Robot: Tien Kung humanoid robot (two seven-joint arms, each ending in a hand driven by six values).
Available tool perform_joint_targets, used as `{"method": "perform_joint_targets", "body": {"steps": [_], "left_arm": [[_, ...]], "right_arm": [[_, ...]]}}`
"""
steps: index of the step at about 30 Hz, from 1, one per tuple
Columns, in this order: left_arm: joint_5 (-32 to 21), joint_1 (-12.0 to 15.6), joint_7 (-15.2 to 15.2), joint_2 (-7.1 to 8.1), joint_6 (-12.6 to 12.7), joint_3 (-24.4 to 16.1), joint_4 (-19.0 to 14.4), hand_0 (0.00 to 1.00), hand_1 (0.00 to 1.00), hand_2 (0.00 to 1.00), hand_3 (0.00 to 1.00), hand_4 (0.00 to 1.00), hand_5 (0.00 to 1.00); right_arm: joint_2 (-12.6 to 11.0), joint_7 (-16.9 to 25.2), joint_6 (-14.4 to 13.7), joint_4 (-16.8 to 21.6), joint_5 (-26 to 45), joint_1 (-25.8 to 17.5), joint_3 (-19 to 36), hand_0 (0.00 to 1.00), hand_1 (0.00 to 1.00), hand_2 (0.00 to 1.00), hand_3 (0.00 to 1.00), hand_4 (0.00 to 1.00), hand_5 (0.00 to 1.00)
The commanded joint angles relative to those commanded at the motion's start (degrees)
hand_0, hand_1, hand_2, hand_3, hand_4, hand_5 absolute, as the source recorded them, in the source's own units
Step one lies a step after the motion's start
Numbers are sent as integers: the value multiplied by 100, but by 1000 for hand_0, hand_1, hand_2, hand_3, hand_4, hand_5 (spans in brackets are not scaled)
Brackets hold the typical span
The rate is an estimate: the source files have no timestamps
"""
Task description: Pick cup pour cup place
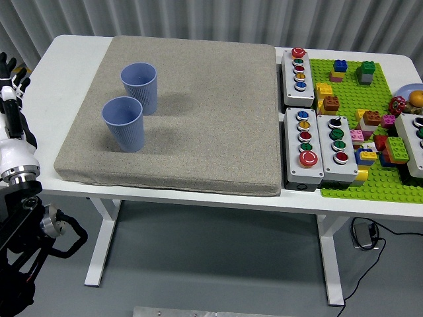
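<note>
1. Head view: a white surface on white legs stands before a wall of grey corrugated panels, with grey floor below.
2. A thick grey-beige mat covers most of the surface's left and middle.
3. Two blue ribbed cups stand upright on the mat's left part, close together but apart: the far cup and the near cup, which sits slightly further left.
4. Right of the mat, four grey button boxes carry rows of coloured push buttons.
5. A green studded baseplate at the far right holds scattered coloured building bricks.
6. The left hand shows at the left edge, beside the surface, holding nothing; its fingers are spread.
7. A black cable trails on the floor under the surface's right side.
8. No writing or labels can be read.
</note>
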Motion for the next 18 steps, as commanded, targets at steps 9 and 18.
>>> {"method": "perform_joint_targets", "body": {"steps": [9, 18], "left_arm": [[308, 425, 241, 197, -126, 421, -120, 832, 868, 987, 996, 870, 337], [1448, 532, 921, 206, -606, 590, 74, 884, 908, 998, 998, 862, 202]], "right_arm": [[-10, -4, 52, 3, -57, -22, 40, 670, 550, 495, 543, 33, 387], [-19, 31, 39, -10, 31, 13, -2, 670, 550, 495, 542, 34, 390]]}}
